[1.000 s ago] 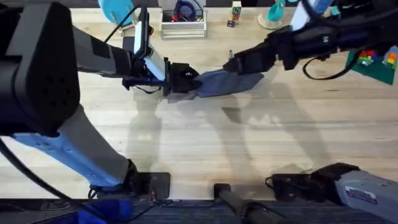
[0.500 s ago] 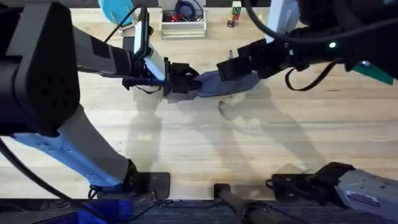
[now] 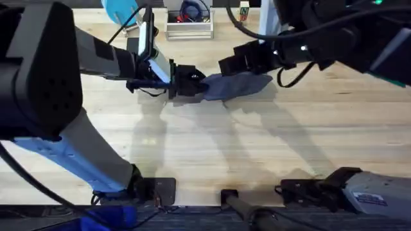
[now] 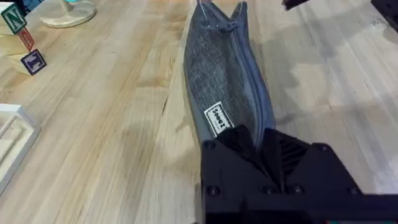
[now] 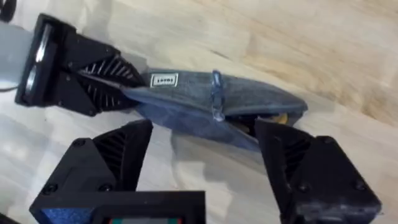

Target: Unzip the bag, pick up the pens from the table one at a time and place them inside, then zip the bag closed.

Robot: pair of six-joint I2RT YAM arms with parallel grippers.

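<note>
Shifted since the earlier frames: right gripper (image 3: 232, 64), formerly at the bag's right end, now further left, above the bag's middle, in the upper centre of the overhead view.

Bag (image 3: 230, 85): blue-grey fabric pouch, lying on the table (image 3: 212, 154), upper centre of the overhead view. Zipper partly open at one end; a tan-yellow pen (image 5: 279, 117) shows inside the gap. White label (image 4: 218, 117) on the side near the held end. Zipper pull (image 5: 216, 96) around mid-length.

Left gripper (image 3: 192, 82): unmoved, clamped on the bag's left end, fabric pinched between the fingers (image 5: 102, 78).

Right gripper, wrist view (image 5: 205, 163): fingers spread wide, holding nothing, poised over the bag.

Upper left of the left wrist view: lettered blocks (image 4: 23, 45), a round wooden base (image 4: 67, 12).
</note>
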